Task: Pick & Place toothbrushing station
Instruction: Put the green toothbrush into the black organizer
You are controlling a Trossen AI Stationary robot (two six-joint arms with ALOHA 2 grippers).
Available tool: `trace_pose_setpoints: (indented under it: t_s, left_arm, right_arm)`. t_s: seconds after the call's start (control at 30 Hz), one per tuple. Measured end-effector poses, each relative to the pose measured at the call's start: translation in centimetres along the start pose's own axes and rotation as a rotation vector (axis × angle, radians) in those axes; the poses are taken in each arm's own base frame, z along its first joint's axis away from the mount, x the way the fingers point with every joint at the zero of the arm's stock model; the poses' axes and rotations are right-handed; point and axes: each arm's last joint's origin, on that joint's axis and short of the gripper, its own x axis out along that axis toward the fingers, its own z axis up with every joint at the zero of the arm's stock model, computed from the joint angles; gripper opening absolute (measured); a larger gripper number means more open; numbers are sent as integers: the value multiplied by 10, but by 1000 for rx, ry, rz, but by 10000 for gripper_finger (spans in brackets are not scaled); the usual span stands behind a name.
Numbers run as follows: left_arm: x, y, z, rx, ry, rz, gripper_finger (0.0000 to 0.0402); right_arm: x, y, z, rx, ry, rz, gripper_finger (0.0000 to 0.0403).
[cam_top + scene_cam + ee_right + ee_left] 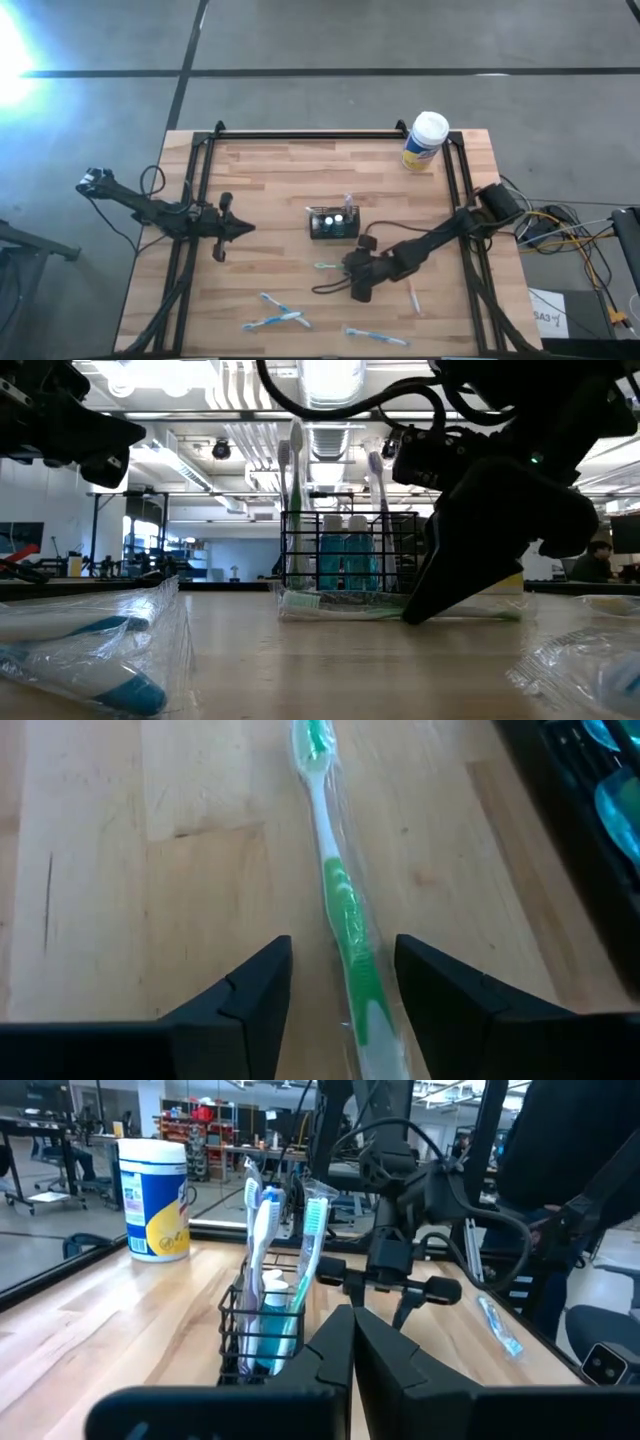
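Nearest the table's front edge, wrapped blue toothbrushes lie scattered at about 6 o'clock from the table's centre, another blue one further toward 5 o'clock. Just beyond them the right gripper is lowered over a wrapped green toothbrush lying flat on the wooden table; its two dark fingers stand apart, one on each side of the handle, with no visible contact on the plastic. A pale wrapped toothbrush lies at 3 o'clock from that gripper.

At the table's middle stands the toothbrushing station, a small black wire holder, upright, at 12 o'clock from the green toothbrush and just beyond it. Toothbrushes stand in it with their heads up, and teal items sit low inside.

At 9 o'clock from the station, well apart from it, the left gripper hangs above the table with its fingers pressed together, holding nothing and pointing toward the station.

Farthest back, at about 1 o'clock from the station near the table's rear edge, sits a yellow canister with a white cap.
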Motion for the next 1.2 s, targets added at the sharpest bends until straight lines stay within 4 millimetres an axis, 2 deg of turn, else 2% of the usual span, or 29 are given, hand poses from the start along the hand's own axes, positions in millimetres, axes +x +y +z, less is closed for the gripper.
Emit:
trace_pose_setpoints:
  t_s: [0.17, 0.37, 0.5, 0.6, 0.73, 0.83, 0.97, 1.07, 1.2]
  left_arm:
    - [0, 0, 0, 10, 0, 1, 14]
    - [0, 0, 0, -2, 0, 0, 14]
    - [0, 0, 1, -36, -13, -1, 14]
    - [0, 0, 4, -66, -40, -6, 14]
    - [0, -1, 5, -74, -47, -8, 13]
    - [0, -1, 5, -74, -46, -10, 12]
    - [0, -1, 6, -55, -63, -12, 13]
    - [0, -1, 7, -16, -69, -12, 14]
    - [2, -2, 9, -2, -58, -9, 18]
  right_arm:
    - [3, 2, 4, -25, 53, 10, 136]
    - [3, 7, 9, -44, 65, 32, 32]
    - [-4, 7, 16, -35, 43, 45, 21]
    - [-18, 11, 23, -76, 3, 56, 17]
    - [-46, 17, 40, -112, -144, 71, 11]
    - [-65, 15, 47, -145, -259, 74, 11]
    - [-95, 9, 59, -176, -498, 140, 10]
    - [-101, -1, 57, -197, -680, 213, 9]
    - [-96, -20, 47, -163, -821, 257, 9]
